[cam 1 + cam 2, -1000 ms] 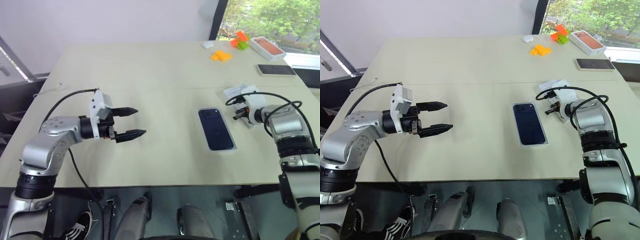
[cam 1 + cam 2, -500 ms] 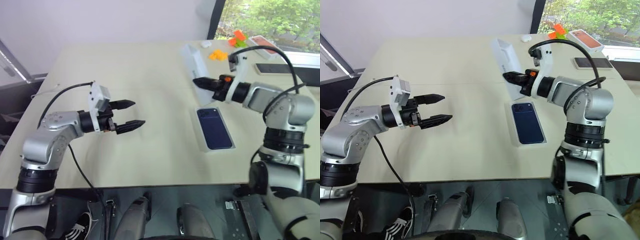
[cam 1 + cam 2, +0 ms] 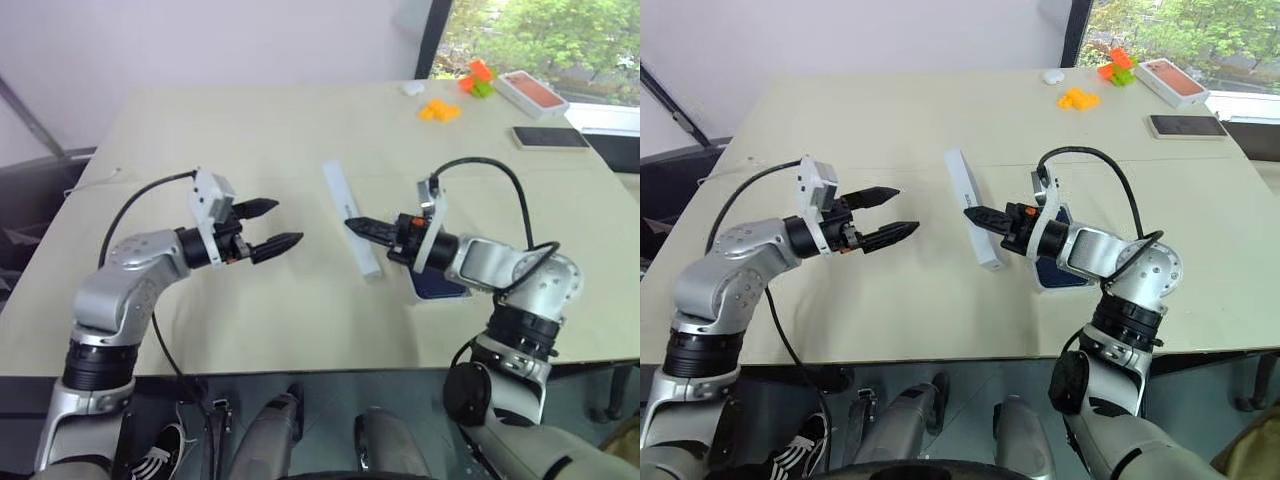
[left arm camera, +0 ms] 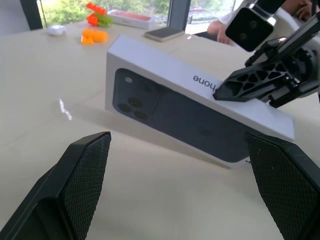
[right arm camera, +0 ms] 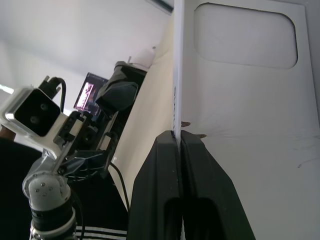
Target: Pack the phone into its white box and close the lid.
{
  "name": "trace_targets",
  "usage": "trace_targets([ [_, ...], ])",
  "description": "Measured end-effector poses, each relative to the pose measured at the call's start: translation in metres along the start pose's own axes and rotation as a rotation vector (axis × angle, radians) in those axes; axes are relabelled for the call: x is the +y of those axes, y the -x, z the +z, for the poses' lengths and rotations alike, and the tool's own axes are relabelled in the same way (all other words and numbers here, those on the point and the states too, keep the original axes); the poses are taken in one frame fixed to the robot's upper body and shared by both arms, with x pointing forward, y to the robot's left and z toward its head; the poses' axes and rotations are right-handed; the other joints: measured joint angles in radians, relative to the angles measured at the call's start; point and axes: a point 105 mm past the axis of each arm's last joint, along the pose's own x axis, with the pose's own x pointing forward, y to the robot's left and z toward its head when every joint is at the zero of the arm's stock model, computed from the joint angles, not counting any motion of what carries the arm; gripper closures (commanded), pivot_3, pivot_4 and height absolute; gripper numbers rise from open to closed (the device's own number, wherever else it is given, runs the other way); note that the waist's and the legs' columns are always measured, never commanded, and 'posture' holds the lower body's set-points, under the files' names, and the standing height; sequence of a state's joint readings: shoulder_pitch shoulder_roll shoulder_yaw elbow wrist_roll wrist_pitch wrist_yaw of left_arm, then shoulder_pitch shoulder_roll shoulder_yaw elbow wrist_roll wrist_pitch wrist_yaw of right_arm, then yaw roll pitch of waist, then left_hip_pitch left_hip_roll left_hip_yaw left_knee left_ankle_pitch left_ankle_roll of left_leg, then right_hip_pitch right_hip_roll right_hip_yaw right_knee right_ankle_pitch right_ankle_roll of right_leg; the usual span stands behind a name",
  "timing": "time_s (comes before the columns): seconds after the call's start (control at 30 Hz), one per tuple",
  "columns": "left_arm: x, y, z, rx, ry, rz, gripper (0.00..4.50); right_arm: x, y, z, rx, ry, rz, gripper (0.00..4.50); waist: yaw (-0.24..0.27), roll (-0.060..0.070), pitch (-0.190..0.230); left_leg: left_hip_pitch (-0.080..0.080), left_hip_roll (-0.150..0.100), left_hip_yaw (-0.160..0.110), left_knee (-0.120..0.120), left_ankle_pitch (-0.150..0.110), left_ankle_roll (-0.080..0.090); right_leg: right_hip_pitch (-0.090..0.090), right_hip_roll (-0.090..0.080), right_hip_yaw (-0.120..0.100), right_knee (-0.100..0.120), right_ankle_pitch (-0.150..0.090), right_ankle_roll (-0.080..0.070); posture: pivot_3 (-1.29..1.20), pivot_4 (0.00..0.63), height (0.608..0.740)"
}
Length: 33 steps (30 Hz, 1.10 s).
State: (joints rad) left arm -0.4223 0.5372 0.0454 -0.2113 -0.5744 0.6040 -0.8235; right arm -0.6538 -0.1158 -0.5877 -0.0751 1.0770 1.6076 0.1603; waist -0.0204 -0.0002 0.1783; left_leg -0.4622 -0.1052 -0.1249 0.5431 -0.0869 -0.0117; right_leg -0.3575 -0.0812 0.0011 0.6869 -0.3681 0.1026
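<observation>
My right gripper (image 3: 356, 226) is shut on the long wall of the lid (image 3: 350, 215) and holds it on edge above the middle of the table. In the left wrist view the lid (image 4: 190, 112) shows a printed top face. In the right wrist view the lid's (image 5: 240, 110) white inner side shows, with its wall pinched between my fingers. My left gripper (image 3: 282, 224) is open, level and pointing at the lid from a short gap away. The navy phone (image 3: 441, 284) lies in the white box (image 3: 1039, 284), partly hidden under my right forearm.
At the far right of the table lie an orange-topped box (image 3: 531, 92), a black phone (image 3: 552, 138), orange blocks (image 3: 441, 110), orange and green blocks (image 3: 478, 78) and a small white object (image 3: 413, 88). Both arms reach in over the table's near edge.
My right arm picked the lid up from the right side, swung it left over the phone and rolled it on edge in front of the left gripper. The left gripper edged slightly right.
</observation>
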Motion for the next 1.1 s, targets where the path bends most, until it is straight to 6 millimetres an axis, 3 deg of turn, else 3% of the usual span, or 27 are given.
trace_targets([
  [0.13, -0.010, -0.013, -0.020, 0.017, 0.035, 0.004, 0.00, -0.003, 0.007, -0.004, 0.007, -0.009, -0.025, 4.46, 0.001, 0.000, 0.000, 0.000, 0.000, 0.001, 0.000, 0.000, 0.000, 0.001, 0.000, 0.000, 0.000, 0.000, 0.000, 0.00, 0.150, 0.740],
  [0.37, -0.013, -0.040, -0.034, -0.007, 0.059, 0.023, 0.00, -0.006, 0.020, -0.008, 0.019, -0.027, -0.054, 4.46, 0.009, 0.000, -0.001, 0.000, 0.000, 0.001, 0.001, 0.000, 0.001, 0.002, -0.001, 0.000, -0.001, 0.000, 0.000, 0.00, 0.150, 0.740],
  [0.53, -0.015, -0.065, -0.032, -0.042, 0.062, 0.012, 0.00, -0.010, 0.029, -0.011, -0.006, -0.095, -0.081, 4.46, 0.006, 0.000, 0.000, -0.002, 0.000, 0.002, 0.002, 0.000, 0.003, 0.004, -0.001, 0.000, -0.002, 0.000, 0.000, 0.00, 0.150, 0.740],
  [0.73, -0.022, -0.078, -0.041, -0.032, 0.081, -0.013, 0.00, -0.011, 0.035, -0.012, -0.027, -0.168, -0.132, 4.46, -0.002, -0.001, 0.000, -0.002, 0.001, 0.006, 0.002, -0.001, 0.004, 0.005, 0.000, 0.000, -0.003, 0.000, 0.000, 0.00, 0.150, 0.740],
  [0.83, -0.027, -0.080, -0.041, -0.035, 0.095, -0.045, 0.84, -0.012, 0.034, -0.012, -0.028, -0.167, -0.152, 4.50, 0.001, -0.001, 0.000, -0.001, 0.002, 0.006, 0.002, -0.001, 0.004, 0.005, 0.001, 0.000, -0.002, 0.000, 0.000, 0.00, 0.150, 0.740],
  [1.07, -0.040, -0.089, -0.044, -0.034, 0.120, -0.090, 4.38, -0.013, 0.033, -0.012, -0.022, -0.159, -0.168, 4.50, 0.006, -0.001, 0.000, -0.001, 0.002, 0.006, 0.003, -0.001, 0.005, 0.006, 0.000, 0.000, -0.003, 0.000, 0.000, 0.00, 0.150, 0.740],
  [1.1, -0.041, -0.091, -0.044, -0.034, 0.123, -0.091, 4.49, -0.013, 0.033, -0.012, -0.023, -0.158, -0.170, 4.50, 0.006, -0.001, 0.000, -0.001, 0.002, 0.006, 0.003, -0.001, 0.005, 0.006, 0.000, 0.000, -0.003, 0.000, 0.000, 0.00, 0.150, 0.740],
])
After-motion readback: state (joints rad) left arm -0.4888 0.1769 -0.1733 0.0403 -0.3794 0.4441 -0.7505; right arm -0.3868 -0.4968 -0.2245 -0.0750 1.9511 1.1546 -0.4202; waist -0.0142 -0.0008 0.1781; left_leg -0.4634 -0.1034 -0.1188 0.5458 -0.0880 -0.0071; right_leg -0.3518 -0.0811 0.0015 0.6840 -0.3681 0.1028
